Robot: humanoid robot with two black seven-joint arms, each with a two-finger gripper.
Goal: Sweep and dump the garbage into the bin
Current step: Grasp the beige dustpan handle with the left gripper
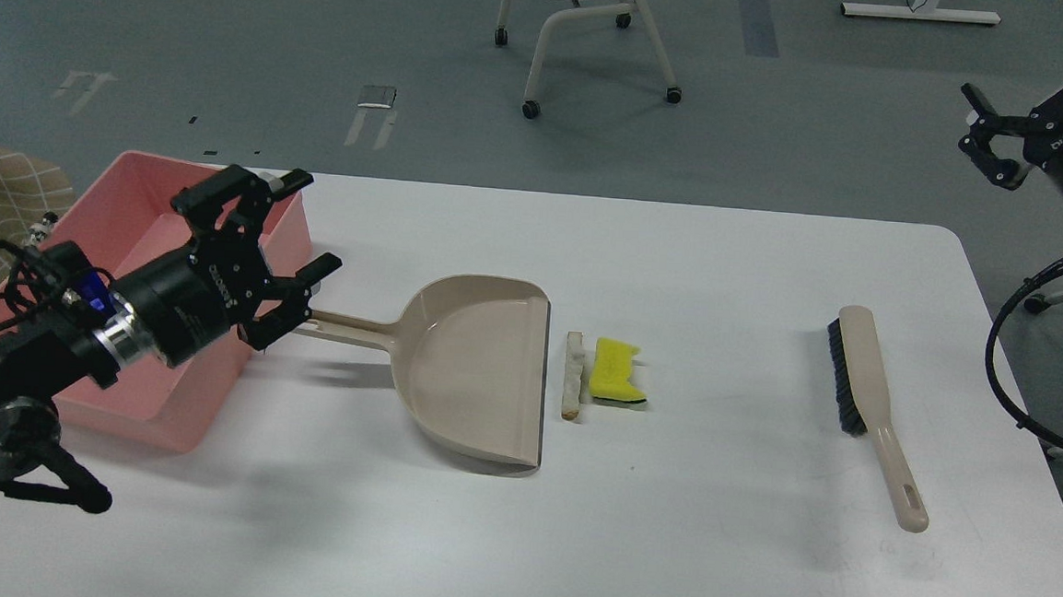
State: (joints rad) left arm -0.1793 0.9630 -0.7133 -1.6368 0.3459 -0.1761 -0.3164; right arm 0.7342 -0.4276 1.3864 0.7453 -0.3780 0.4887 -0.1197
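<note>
The wide white surface (498, 536) carries a tall-sided pink plastic bin (145, 210) at far left, then a beige plastic dustpan (476, 369), its mouth facing the garbage: a crusted white bread slice (572, 375) beside a yellow sponge chunk (616, 373). A beige dark-bristled brush (867, 393) lies well right. The left hand (300, 229) hovers open above the dustpan's handle; it should descend squarely and clamp firmly. The right hand (985, 132), raised, looks open.

Smooth pink plastic bin (93, 216), spongy yellow chunk (617, 370)
</note>
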